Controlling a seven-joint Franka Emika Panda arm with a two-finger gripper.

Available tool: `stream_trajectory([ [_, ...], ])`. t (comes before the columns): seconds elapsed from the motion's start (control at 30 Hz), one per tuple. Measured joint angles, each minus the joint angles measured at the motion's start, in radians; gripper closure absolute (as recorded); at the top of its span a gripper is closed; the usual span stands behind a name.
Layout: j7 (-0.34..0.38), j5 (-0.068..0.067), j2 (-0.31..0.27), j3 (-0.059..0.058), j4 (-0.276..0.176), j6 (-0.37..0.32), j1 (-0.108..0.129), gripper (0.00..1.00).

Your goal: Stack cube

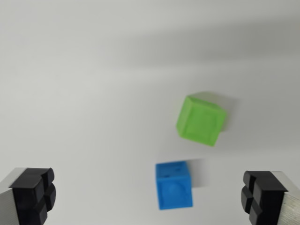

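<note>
A blue cube [174, 184] rests on the white surface, low in the wrist view and a little right of centre. A green cube [201, 120] sits apart from it, further up and to the wrist view's right, turned at an angle. My gripper [149, 197] is open, with one black fingertip [33, 193] at the lower left corner and the other [262, 196] at the lower right. The blue cube lies between the fingertips, nearer the right one, and touches neither. Nothing is held.
The white tabletop [84, 93] fills the view, with soft grey shadow bands across the upper right. No other objects are in view.
</note>
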Motion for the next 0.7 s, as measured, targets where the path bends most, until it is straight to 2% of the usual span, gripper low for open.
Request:
stream_trajectory([
  [0.7, 0.045, 0.014, 0.054, -0.027, -0.11, 0.147, -0.025, 0.0],
])
